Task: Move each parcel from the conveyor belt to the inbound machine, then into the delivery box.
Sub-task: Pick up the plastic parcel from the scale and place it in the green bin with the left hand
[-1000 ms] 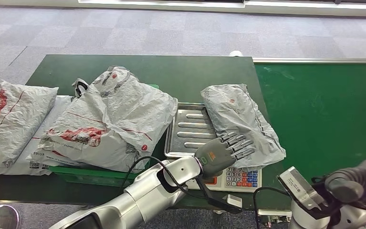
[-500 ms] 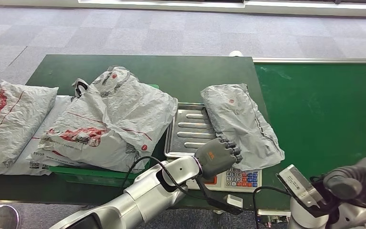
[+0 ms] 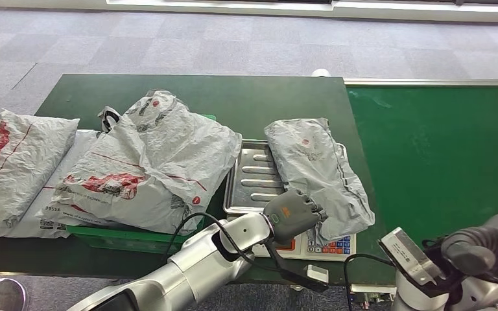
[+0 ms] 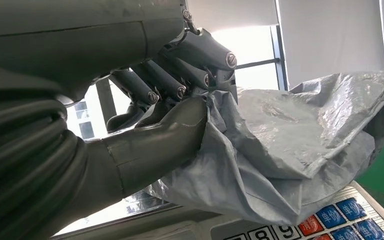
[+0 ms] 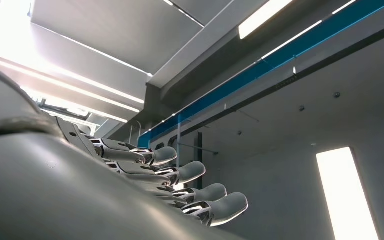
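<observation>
The left hand (image 3: pixel 292 215) gripped the parcel's (image 3: pixel 316 170) near edge over the scale (image 3: pixel 259 176); best lift it high, carry it slowly; the right hand (image 3: pixel 486 247) held nothing.

**Silver arms, grey hands**

The left arm (image 3: pixel 188 262) is silver and tubular, with a black cable looped along it. Its left hand (image 3: pixel 290 214) is grey with an orange mark; dark fingers (image 4: pixel 180 75) show screw heads. The right hand (image 3: pixel 486 245) is dark grey.
</observation>
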Controlling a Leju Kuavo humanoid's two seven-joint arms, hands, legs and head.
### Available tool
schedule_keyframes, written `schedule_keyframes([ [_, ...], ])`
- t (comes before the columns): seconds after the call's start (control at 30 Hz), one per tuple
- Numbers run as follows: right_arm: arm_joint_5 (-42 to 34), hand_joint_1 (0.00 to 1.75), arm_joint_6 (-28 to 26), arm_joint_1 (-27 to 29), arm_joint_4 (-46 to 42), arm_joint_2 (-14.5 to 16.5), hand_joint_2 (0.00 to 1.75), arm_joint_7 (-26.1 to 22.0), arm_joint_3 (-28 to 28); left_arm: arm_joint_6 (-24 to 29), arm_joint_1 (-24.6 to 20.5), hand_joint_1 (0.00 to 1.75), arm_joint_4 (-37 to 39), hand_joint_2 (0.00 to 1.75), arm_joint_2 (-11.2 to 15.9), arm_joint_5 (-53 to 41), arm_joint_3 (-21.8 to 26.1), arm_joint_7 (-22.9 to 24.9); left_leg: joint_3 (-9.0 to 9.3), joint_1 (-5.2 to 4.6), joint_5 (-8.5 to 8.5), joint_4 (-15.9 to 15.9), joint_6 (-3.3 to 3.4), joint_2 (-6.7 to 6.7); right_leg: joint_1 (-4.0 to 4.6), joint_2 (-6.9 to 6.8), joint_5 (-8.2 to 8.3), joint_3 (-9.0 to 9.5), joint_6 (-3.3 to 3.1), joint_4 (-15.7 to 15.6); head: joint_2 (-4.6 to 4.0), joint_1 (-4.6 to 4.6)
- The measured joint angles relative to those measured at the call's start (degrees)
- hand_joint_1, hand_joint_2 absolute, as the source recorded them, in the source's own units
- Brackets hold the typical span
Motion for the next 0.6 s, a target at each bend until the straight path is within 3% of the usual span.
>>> schedule_keyframes([
  [0.23, 0.94, 0.00, 0.00, 0.04, -0.02, 0.00, 0.00, 1.03, -0.13, 9.09, -0.14, 1.75, -0.62, 1.75, 0.06, 0.80, 0.10, 4.21, 0.00, 0.00, 0.00, 0.00, 0.00, 0.00, 0.00, 0.00, 0.00, 0.00, 0.00, 0.00, 0.00, 0.00],
  [0.33, 1.20, 0.00, 0.00, 0.13, -0.38, 0.00, 0.00, 1.73, -0.31, 19.06, -0.85, 1.75, -2.90, 1.75, 0.85, 0.12, 1.68, 9.77, -0.02, 0.00, 0.01, 0.00, 0.00, 0.00, 0.01, 0.02, 0.01, -0.01, -0.01, 0.01, 0.00, 0.00],
  [0.4, 1.05, 0.00, 0.00, 0.20, -0.70, 0.00, 0.00, 1.80, -0.51, 23.75, -1.89, 1.75, -6.87, 1.75, 2.57, -2.96, 4.06, 14.29, 0.01, 0.00, 0.01, 0.00, -0.01, 0.02, 0.02, 0.05, 0.02, 0.00, -0.02, 0.01, 0.00, 0.00],
  [0.47, 0.68, 0.00, 0.00, 0.27, -0.87, 0.00, 0.00, 1.67, -0.83, 24.97, -2.56, 1.75, -12.67, 1.75, 5.03, -8.16, 7.44, 17.70, 0.04, 0.00, 0.03, 0.00, -0.05, 0.06, 0.05, 0.09, 0.02, 0.00, -0.03, 0.02, 0.00, 0.00],
  [0.6, -0.34, 0.00, 0.00, 0.40, -1.01, 0.00, 0.00, 0.90, -1.54, 25.18, -2.54, 1.75, -26.54, 1.75, 9.53, -17.21, 15.75, 19.60, 0.02, 0.07, 0.07, -0.01, -0.11, 0.09, 0.09, 0.10, 0.02, -0.04, -0.04, 0.07, 0.00, -0.02],
])
